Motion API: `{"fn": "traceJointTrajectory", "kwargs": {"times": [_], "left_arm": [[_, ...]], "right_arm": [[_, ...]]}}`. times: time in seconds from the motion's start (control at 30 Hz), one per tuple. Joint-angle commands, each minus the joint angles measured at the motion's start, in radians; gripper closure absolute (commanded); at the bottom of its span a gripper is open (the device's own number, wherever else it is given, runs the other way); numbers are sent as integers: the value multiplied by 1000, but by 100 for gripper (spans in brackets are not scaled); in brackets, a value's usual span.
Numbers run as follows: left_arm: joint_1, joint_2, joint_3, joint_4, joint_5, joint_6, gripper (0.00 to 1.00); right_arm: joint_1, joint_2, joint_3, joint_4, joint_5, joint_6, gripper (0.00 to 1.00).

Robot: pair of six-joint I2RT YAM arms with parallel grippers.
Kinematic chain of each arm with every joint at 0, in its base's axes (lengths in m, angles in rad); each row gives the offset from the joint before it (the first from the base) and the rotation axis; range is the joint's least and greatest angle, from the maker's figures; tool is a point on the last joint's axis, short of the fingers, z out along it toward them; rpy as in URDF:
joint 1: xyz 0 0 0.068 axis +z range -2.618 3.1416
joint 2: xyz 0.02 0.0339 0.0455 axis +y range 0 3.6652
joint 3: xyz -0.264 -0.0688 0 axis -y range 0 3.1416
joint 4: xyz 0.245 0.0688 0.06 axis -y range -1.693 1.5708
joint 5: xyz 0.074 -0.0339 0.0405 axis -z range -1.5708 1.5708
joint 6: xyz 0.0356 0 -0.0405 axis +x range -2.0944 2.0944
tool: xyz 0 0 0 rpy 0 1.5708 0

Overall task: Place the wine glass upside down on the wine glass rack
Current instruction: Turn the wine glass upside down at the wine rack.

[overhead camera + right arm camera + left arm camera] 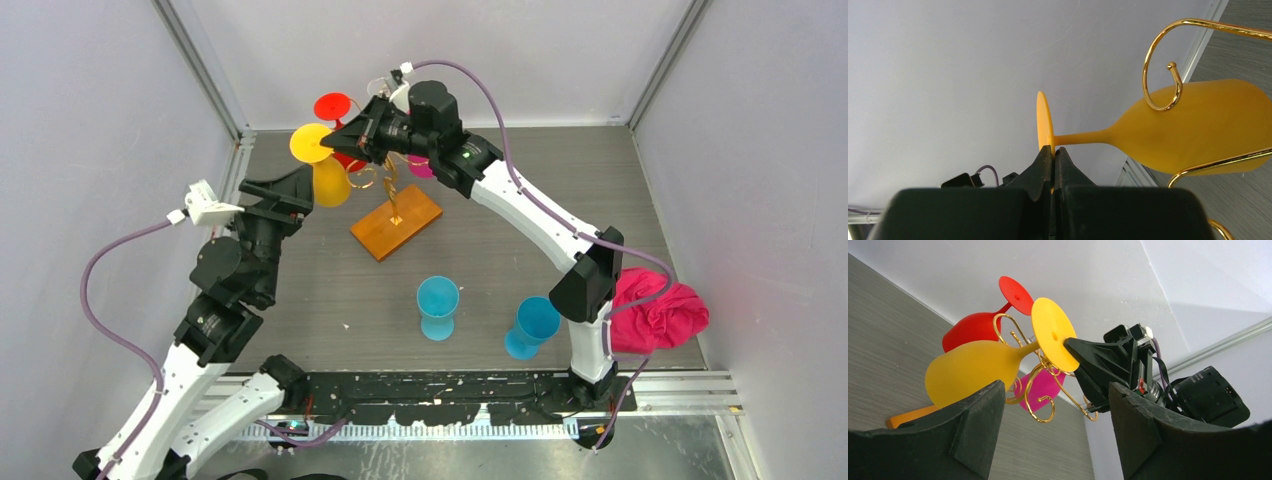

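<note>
- While I watch from above, the wine glass rack (397, 222) stands far centre, and the yellow wine glass (328, 180) hangs tilted on its left side, foot uppermost.
- On the left wrist view I see the left gripper (1055, 388) spread wide with nothing in it, just beside the glass's bowl.
- On the right wrist view I see the right gripper (1053, 152) pinched tight on the foot's rim, with the bowl among the gold scrolls.

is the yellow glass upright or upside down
Upside down, tilted: the yellow glass has its foot above its bowl at the rack, right tool shut on the foot's rim.
</note>
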Motion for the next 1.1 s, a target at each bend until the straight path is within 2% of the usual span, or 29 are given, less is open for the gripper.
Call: {"fn": "traceJointTrajectory", "kwargs": {"times": [0.0, 0.27, 0.43, 0.53, 0.67, 1.07], "left_arm": [[1, 62, 135, -79, -9, -5, 24], [85, 278, 372, -212, 324, -14, 21], [296, 369, 438, -242, 696, -131, 20], [454, 396, 406, -202, 923, -239, 21], [538, 373, 351, -156, 1003, -290, 22], [605, 317, 344, -184, 1058, -284, 21]], "right_arm": [[-10, 3, 51, 13, -18, -17, 99], [-17, -8, 50, 0, -18, -39, 99], [-20, -13, 53, -4, -21, -43, 99], [-22, -15, 51, -10, -22, -50, 99], [-23, -23, 37, -11, -18, -57, 99], [-39, -20, 25, -13, -9, -62, 99]]}}
